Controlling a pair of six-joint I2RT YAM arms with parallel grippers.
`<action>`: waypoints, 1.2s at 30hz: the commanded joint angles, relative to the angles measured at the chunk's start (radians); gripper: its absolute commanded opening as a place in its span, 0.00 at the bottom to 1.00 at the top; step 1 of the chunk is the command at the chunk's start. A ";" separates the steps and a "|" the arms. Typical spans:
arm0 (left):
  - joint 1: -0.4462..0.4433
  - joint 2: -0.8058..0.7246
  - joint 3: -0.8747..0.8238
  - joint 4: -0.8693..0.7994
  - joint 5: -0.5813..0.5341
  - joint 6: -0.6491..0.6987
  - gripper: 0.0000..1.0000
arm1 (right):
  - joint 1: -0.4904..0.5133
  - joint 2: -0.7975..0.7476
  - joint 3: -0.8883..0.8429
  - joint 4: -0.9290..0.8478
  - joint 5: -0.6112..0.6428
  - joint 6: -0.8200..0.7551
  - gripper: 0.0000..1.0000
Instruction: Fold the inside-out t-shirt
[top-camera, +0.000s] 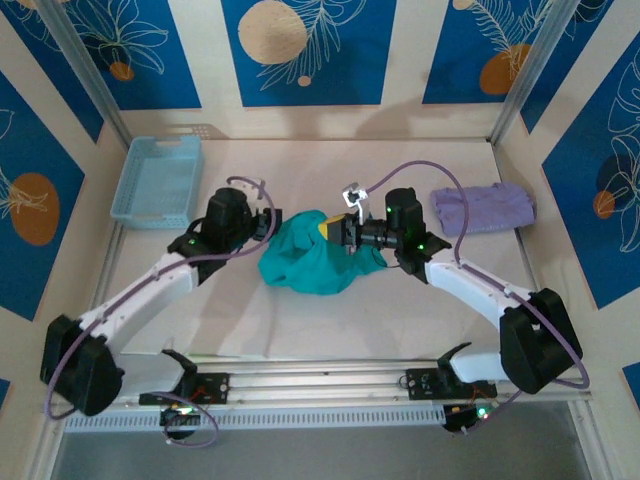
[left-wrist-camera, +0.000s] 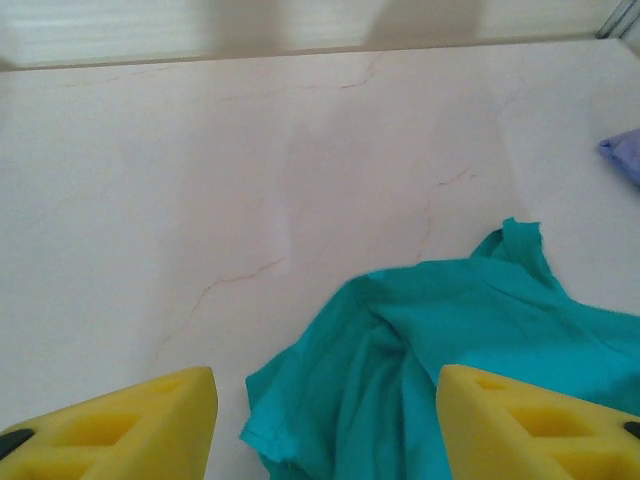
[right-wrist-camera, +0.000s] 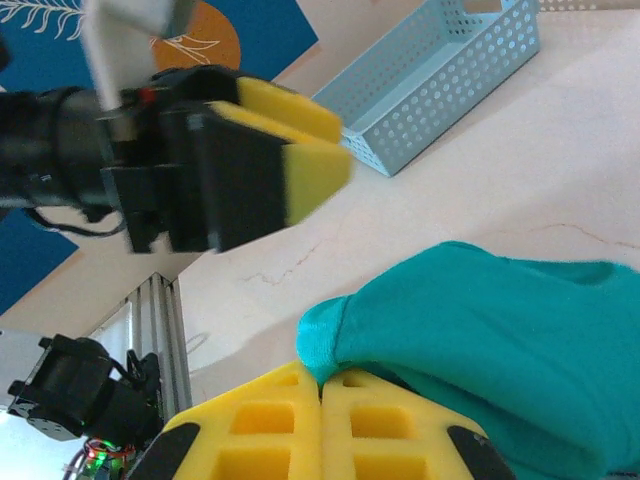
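The teal-green t-shirt (top-camera: 310, 262) lies crumpled in a heap at the middle of the table. My right gripper (top-camera: 338, 230) is at the heap's upper right edge. In the right wrist view its yellow pads (right-wrist-camera: 270, 425) are pressed together, with a rolled edge of the t-shirt (right-wrist-camera: 500, 330) pinched at the tips of the right gripper (right-wrist-camera: 321, 378). My left gripper (top-camera: 266, 226) hovers at the heap's left side. In the left wrist view the left gripper (left-wrist-camera: 325, 440) is open, its pads (left-wrist-camera: 130, 425) wide apart above a sleeve of the t-shirt (left-wrist-camera: 450, 330).
A light blue perforated basket (top-camera: 160, 180) stands at the back left. A pale lavender folded garment (top-camera: 482, 208) lies at the back right. An aluminium rail (top-camera: 320, 385) runs along the near edge. Bare table surrounds the heap.
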 joint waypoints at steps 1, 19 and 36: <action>-0.036 -0.097 -0.077 0.023 0.138 -0.065 0.61 | -0.004 0.007 0.016 0.030 -0.028 0.041 0.00; -0.063 0.146 -0.089 0.296 0.342 -0.171 0.20 | -0.018 -0.049 0.008 -0.031 0.009 -0.007 0.00; 0.066 -0.059 -0.273 0.801 0.767 -0.353 0.00 | -0.040 -0.109 0.017 -0.173 0.089 -0.114 0.00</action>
